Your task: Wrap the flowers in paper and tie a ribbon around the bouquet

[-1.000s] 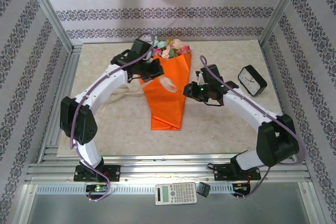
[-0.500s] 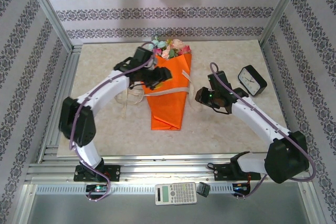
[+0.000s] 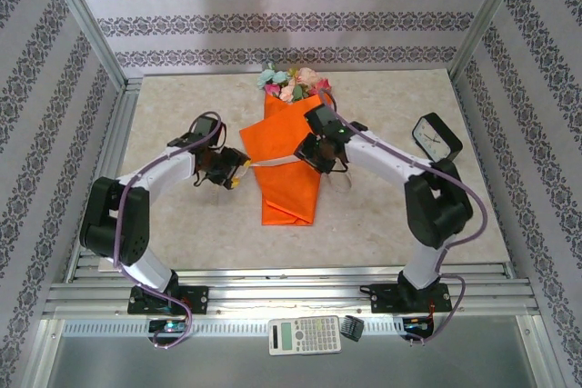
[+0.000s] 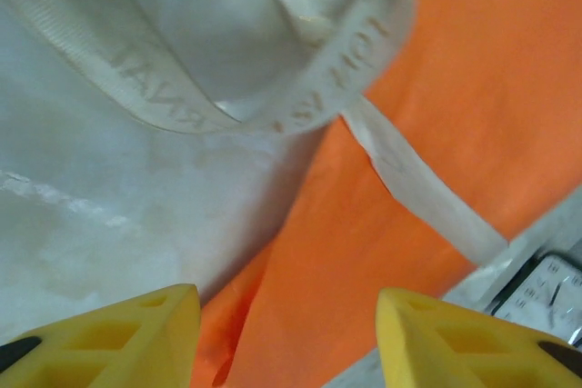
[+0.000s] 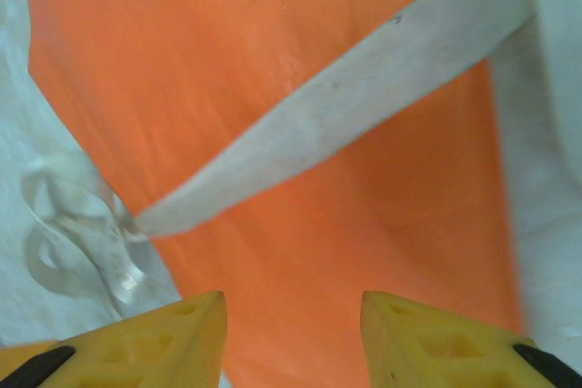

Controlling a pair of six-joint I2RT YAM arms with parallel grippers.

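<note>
The bouquet [image 3: 289,170] lies mid-table as an orange paper [image 5: 300,224] cone. The flowers [image 3: 289,81] show at its far, wide end. The beige ribbon [image 3: 273,162] runs across the cone's middle, and a band of the ribbon [image 5: 346,106] slants over the orange. A lettered loop of the ribbon [image 4: 273,106] lies on the table at the cone's left edge. My left gripper [image 3: 238,174] is open just left of the cone. Its yellow fingertips [image 4: 118,333] hold nothing. My right gripper [image 3: 314,152] hovers open over the cone's right half, nothing between its fingers [image 5: 446,343].
A black clock [image 3: 435,138] stands at the right of the table, and that clock [image 4: 555,288] peeks past the paper's edge. A calculator [image 3: 305,334] and a small black block [image 3: 353,326] lie on the metal rail by the arm bases. Patterned walls enclose three sides.
My left gripper has opened and drawn back left off the cone. My right gripper has moved a little left from beside the cone's right edge onto the cone. The ribbon now lies flat across the paper.
</note>
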